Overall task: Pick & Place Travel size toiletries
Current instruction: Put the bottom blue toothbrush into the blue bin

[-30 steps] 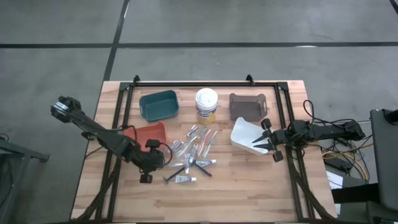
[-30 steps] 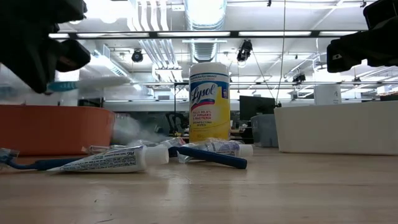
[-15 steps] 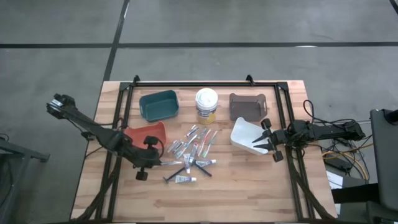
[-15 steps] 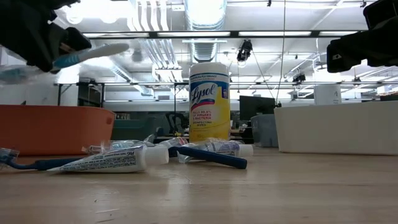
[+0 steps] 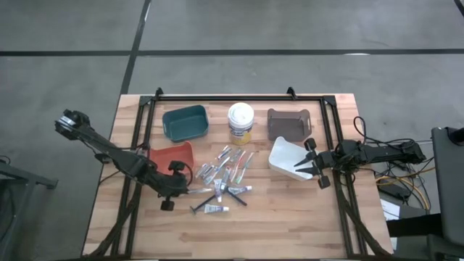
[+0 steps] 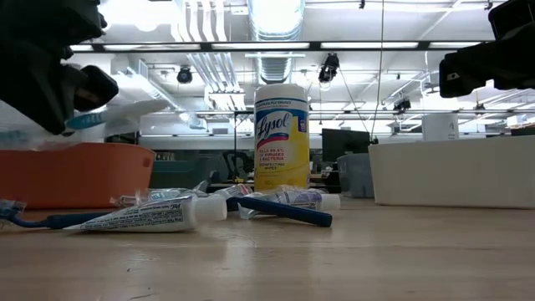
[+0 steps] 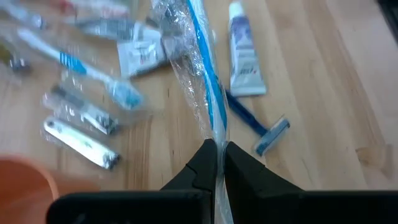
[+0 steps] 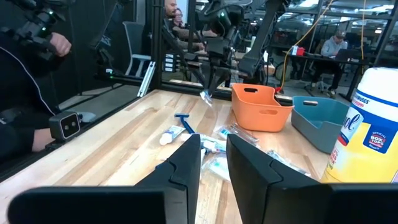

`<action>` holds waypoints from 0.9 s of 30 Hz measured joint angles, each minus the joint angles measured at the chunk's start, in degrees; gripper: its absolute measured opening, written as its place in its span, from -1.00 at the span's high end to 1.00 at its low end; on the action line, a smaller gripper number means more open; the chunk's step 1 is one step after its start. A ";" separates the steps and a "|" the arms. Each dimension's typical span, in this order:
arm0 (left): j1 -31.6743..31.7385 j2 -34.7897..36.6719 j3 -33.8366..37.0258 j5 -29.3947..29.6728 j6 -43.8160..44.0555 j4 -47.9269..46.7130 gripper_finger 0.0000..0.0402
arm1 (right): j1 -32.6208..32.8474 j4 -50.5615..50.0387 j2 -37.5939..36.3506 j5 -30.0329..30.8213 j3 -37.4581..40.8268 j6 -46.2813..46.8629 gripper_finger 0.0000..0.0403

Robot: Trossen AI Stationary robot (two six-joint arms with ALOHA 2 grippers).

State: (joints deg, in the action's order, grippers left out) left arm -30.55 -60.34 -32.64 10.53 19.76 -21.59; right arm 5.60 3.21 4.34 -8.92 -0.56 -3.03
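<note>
My left gripper [image 5: 181, 187] is shut on a blue-and-white toothbrush in a clear wrapper [image 7: 198, 74], above the table between the orange bin [image 5: 170, 154] and the pile of toiletries [image 5: 228, 170]. It shows at the low view's top left [image 6: 58, 84], with the toothbrush [image 6: 125, 111] sticking out of it. Small tubes, wrapped toothbrushes and a blue razor [image 7: 261, 127] lie flat on the wood. My right gripper [image 5: 308, 168] is open and empty above the white bin [image 5: 286, 159]. My left gripper pinches the wrapped toothbrush between its two fingers, close to one end [image 7: 216, 138]. The fingers slant down and the brush runs on forward from them, toward the table's right. It is lifted clear of the table, nearly level.
A teal bin [image 5: 185, 122], a large white tub with a yellow label [image 5: 241, 122] and a grey-brown bin [image 5: 288, 123] stand along the far side. A white tube [image 5: 215, 209] and the razor lie nearest the front. People show in the room behind, in the right wrist view [image 8: 37, 74].
My left gripper has barely moved overall, with the wrapped toothbrush still in it. The brush has risen a little, then has come somewhat lower again.
</note>
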 joint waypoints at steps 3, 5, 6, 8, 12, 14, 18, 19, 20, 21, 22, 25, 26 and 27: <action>0.35 0.40 -0.40 1.83 -1.60 0.58 0.89 | -0.01 0.00 -0.01 0.01 0.00 0.00 0.59; 1.46 0.99 -0.99 4.71 -2.46 0.12 0.89 | 0.00 0.00 0.00 0.01 0.00 0.00 0.58; 2.18 1.42 -1.24 5.61 -3.18 -0.18 0.89 | 0.00 0.00 0.00 0.01 0.00 0.02 0.58; 3.97 2.48 -1.61 5.85 -5.17 -0.81 0.89 | 0.00 0.02 0.00 0.01 0.00 0.02 0.58; 8.00 5.19 -1.98 4.84 -9.75 -0.81 0.89 | -0.01 0.01 -0.01 0.01 0.01 0.00 0.61; 10.46 6.62 -2.04 4.73 -11.50 -0.89 0.89 | 0.00 0.00 0.00 0.01 0.01 0.02 0.63; 16.14 9.07 -2.02 4.65 -14.24 -0.93 0.89 | -0.02 0.00 -0.02 0.01 0.00 0.02 0.65; 17.72 9.35 -2.02 4.64 -14.93 -0.97 0.89 | 0.00 0.02 0.00 0.01 0.01 0.00 0.66; 19.29 9.60 -2.02 4.62 -15.68 -1.04 0.89 | 0.00 0.00 0.00 -0.01 0.00 0.00 0.66; 20.86 9.74 -2.02 4.62 -16.38 -1.08 0.89 | 0.00 0.00 -0.02 0.01 0.00 0.02 0.66; 22.50 9.77 -2.02 4.62 -16.98 -1.06 0.89 | -0.01 0.00 0.00 0.01 0.00 0.00 0.66; 27.67 9.34 -2.04 4.56 -19.03 -1.08 0.89 | -0.01 0.00 0.00 0.01 0.00 0.00 0.65; 29.46 9.02 -2.04 4.58 -19.72 -1.08 0.89 | 0.00 0.02 0.00 0.00 0.02 0.01 0.64; 31.25 8.76 -2.04 4.71 -20.28 -1.08 0.89 | 0.00 0.02 0.00 -0.01 0.00 0.02 0.63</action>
State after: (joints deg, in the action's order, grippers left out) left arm 0.70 -51.57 -34.68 15.25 -0.52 -22.68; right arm 5.61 3.22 4.34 -8.93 -0.56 -3.01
